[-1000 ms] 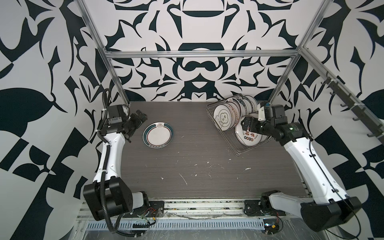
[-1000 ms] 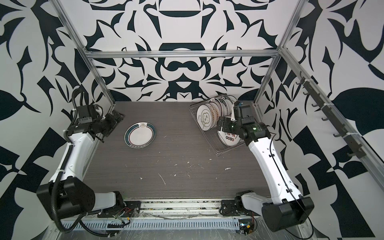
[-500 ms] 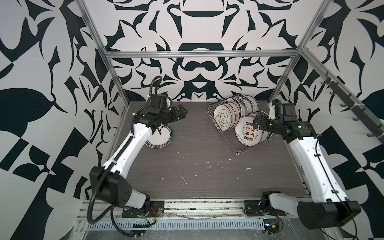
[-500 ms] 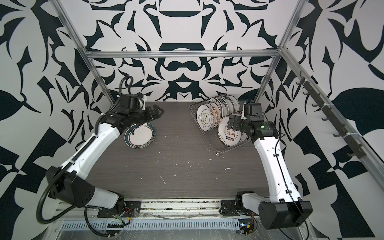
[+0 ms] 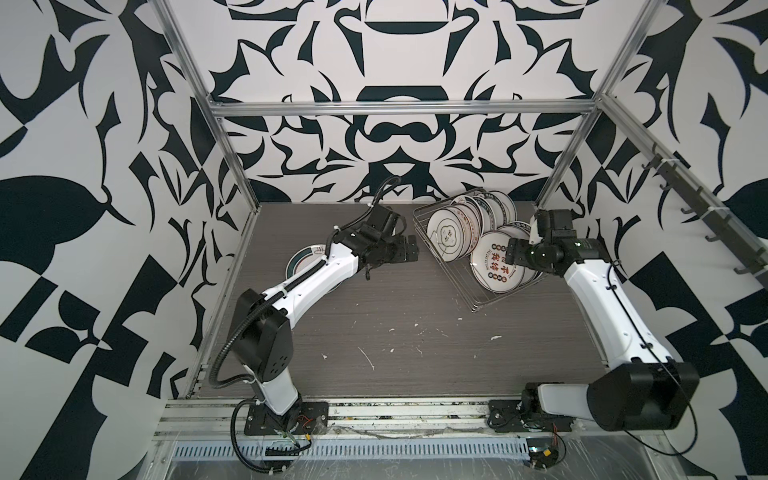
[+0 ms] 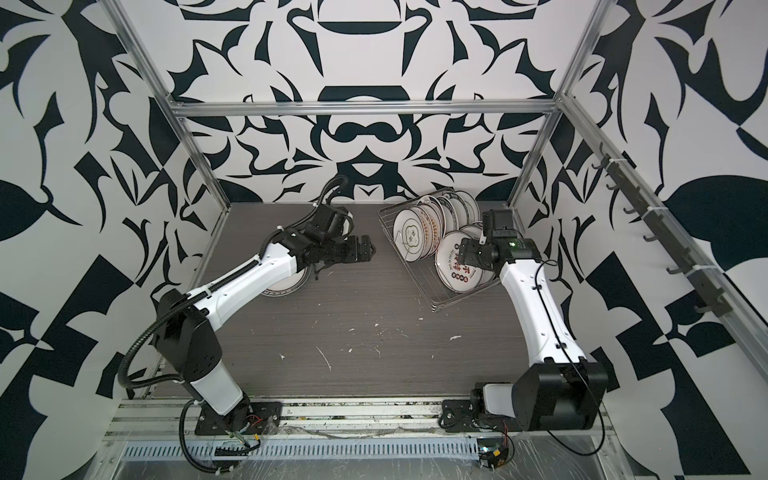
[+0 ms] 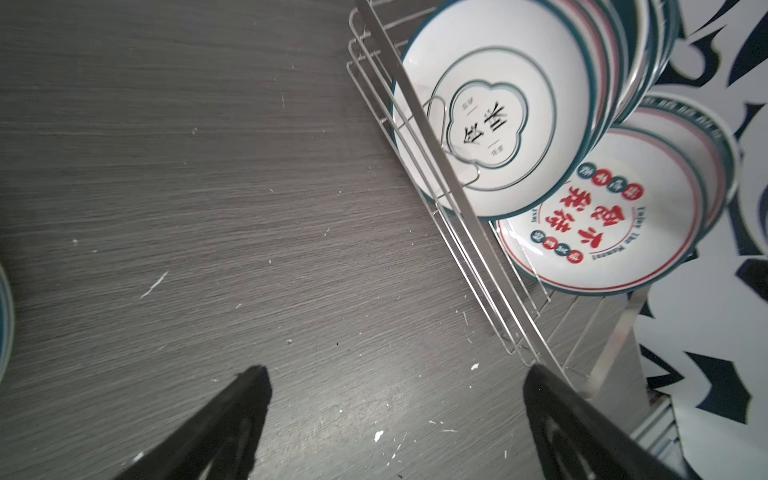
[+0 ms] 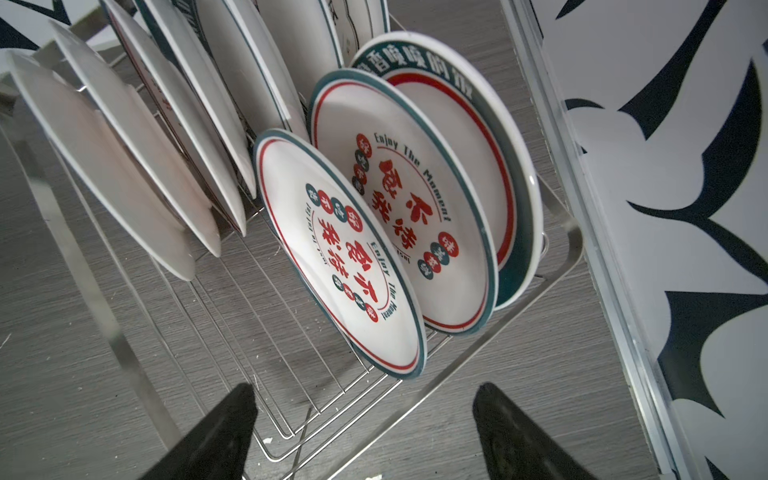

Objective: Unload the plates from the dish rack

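Note:
The dish rack [image 5: 482,305] [image 6: 436,305] stands at the back right with several plates upright in it. A cloud-emblem plate [image 5: 451,237] [image 7: 490,112] faces its left side, and a red-lettered plate [image 5: 496,266] [image 8: 345,249] leans to its right, nearer the front. One teal-rimmed plate [image 5: 303,266] lies flat on the table, partly under my left arm. My left gripper [image 5: 409,253] [image 7: 397,374] hangs open just left of the rack [image 7: 498,270], holding nothing. My right gripper [image 5: 513,251] [image 8: 365,390] is open above the rack's right corner [image 8: 478,347], near the red-lettered plates and not touching them.
An aluminium frame post [image 5: 557,174] and the patterned wall [image 8: 665,208] run close behind the rack on the right. White specks [image 5: 370,359] dot the dark wood-grain table. A rail of hooks [image 5: 706,216] lines the right wall.
My left arm swung from the far left across the flat plate to just beside the rack. The right gripper shifted slightly over the rack and its jaws narrowed a little.

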{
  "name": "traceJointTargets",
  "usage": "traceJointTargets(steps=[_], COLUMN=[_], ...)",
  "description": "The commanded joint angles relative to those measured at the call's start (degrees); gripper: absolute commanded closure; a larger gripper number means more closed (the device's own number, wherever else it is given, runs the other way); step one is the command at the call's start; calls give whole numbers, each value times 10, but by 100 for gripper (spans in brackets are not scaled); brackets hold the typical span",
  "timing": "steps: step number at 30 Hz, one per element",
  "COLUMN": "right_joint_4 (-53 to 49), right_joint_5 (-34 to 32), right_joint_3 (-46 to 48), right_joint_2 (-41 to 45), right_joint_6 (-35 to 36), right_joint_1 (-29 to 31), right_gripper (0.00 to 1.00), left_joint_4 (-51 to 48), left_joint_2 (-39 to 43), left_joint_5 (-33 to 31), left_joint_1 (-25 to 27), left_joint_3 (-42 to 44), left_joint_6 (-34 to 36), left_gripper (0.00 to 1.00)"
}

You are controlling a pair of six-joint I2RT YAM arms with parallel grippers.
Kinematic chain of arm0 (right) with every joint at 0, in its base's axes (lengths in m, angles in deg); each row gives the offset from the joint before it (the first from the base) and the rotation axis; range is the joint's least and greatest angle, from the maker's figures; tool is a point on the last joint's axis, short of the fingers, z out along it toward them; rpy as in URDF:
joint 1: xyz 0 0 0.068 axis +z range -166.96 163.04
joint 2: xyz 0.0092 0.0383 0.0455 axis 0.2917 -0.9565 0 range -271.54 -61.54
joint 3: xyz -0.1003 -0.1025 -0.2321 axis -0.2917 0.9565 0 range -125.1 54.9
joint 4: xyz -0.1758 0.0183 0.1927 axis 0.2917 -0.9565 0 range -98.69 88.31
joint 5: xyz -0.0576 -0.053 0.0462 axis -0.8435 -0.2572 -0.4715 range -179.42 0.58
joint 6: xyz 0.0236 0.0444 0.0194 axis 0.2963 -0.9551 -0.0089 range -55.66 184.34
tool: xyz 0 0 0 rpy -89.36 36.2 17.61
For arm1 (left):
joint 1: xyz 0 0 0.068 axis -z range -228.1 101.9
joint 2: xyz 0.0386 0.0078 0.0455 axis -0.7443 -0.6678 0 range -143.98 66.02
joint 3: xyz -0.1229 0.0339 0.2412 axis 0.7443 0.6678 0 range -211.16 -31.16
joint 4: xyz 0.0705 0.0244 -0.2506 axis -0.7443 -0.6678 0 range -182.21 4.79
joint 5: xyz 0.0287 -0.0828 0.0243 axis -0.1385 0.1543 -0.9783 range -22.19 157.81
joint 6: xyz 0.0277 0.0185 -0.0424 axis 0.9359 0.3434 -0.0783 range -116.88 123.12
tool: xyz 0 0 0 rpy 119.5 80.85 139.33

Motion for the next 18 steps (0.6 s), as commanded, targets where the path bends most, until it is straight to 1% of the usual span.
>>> traceJointTargets(steps=[1,5,8,10,13,18], right_joint_4=[34,54,71,74,82,108], right_joint_5=[8,19,32,45,45,71], right_joint_3=[2,10,15,15,19,34], right_joint_2=[-13,-35,-56,-71,-84,-98], right_joint_6=[10,13,23,32,38,44], right_joint_1=[-8,-15,-21,-24,-27,-32], right_gripper=[17,21,23,26,28,34], left_joint_4=[-27,-26,-24,-23,-28,-9], left_joint_2=[-12,-15,-18,-25,-34,-27], left_joint_5=[-26,-45,-73,-73,-73,-85], left_joint_1=[4,4,4,4,4,4], left_joint_3=[-2,16,31,38,46,72], left_joint_6=[2,-6,-29,-39,-46,-42], left_gripper=[1,1,1,1,1,1])
